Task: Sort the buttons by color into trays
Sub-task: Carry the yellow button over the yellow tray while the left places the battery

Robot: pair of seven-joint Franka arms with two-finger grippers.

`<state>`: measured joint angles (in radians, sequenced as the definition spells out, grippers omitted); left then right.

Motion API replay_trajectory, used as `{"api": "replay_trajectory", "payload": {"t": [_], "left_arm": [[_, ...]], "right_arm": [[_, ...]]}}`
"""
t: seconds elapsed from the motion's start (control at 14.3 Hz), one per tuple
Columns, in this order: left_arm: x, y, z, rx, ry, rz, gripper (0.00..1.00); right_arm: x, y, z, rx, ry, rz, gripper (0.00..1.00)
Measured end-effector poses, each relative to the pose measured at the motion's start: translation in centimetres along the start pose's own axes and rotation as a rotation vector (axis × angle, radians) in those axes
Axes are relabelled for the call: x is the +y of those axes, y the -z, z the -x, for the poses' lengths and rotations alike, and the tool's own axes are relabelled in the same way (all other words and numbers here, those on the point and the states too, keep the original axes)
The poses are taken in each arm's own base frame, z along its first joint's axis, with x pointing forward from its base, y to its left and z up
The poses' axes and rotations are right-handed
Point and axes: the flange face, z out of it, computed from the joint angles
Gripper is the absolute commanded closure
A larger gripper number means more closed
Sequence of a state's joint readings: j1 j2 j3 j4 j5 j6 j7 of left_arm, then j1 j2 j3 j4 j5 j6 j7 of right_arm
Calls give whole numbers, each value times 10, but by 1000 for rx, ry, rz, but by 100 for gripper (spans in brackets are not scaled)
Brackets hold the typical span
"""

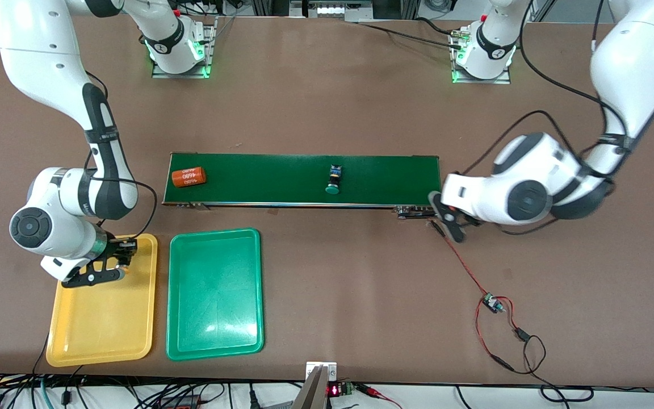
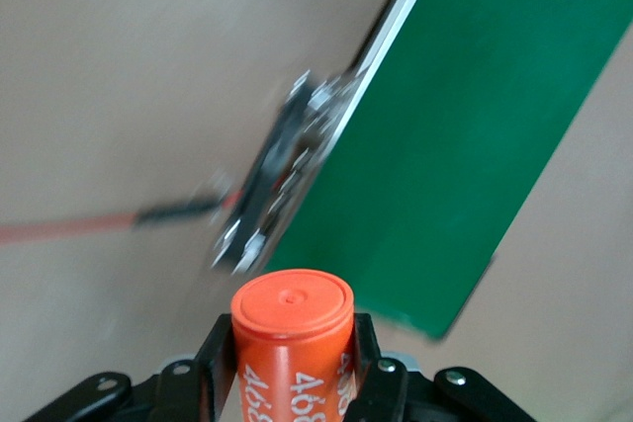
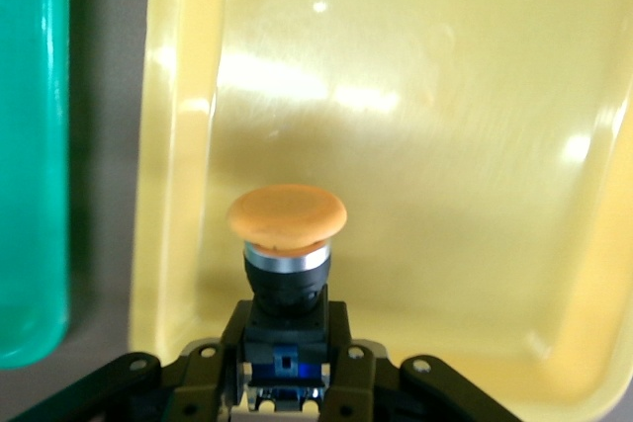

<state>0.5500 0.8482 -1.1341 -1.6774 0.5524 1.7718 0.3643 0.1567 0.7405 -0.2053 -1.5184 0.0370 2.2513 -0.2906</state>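
My right gripper [image 3: 287, 348] is shut on the black-and-blue body of a yellow-orange button [image 3: 287, 212]. It holds the button, cap outward, over the corner of the yellow tray [image 3: 445, 145] closest to the belt, and the green tray [image 3: 30, 145] lies beside that one. In the front view this gripper [image 1: 120, 264] hangs over the yellow tray [image 1: 103, 324], next to the green tray [image 1: 213, 301]. A green button [image 1: 334, 179] lies on the conveyor belt [image 1: 281, 182]. My left gripper [image 2: 292, 348] is shut on an orange "4680" cylinder [image 2: 292, 318], just off the belt's end [image 1: 446, 218].
Another orange "4680" cylinder [image 1: 188, 176] lies on the belt at the right arm's end. Red and black wires with a small board [image 1: 491, 304] trail from the belt's motor bracket [image 1: 412, 212] toward the front camera. Cables line the table's near edge.
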Motion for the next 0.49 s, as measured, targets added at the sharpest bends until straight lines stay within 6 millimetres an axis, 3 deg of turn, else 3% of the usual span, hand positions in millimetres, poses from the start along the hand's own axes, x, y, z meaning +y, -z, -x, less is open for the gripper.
{"api": "replay_trajectory", "payload": {"t": [0.42, 0.49], "left_arm": [[56, -40, -33, 48, -197, -5, 79], [67, -43, -41, 47, -223, -14, 76]], "right_arm": [[27, -34, -6, 7, 163, 13, 100], [31, -39, -5, 5, 176, 10, 78]]}}
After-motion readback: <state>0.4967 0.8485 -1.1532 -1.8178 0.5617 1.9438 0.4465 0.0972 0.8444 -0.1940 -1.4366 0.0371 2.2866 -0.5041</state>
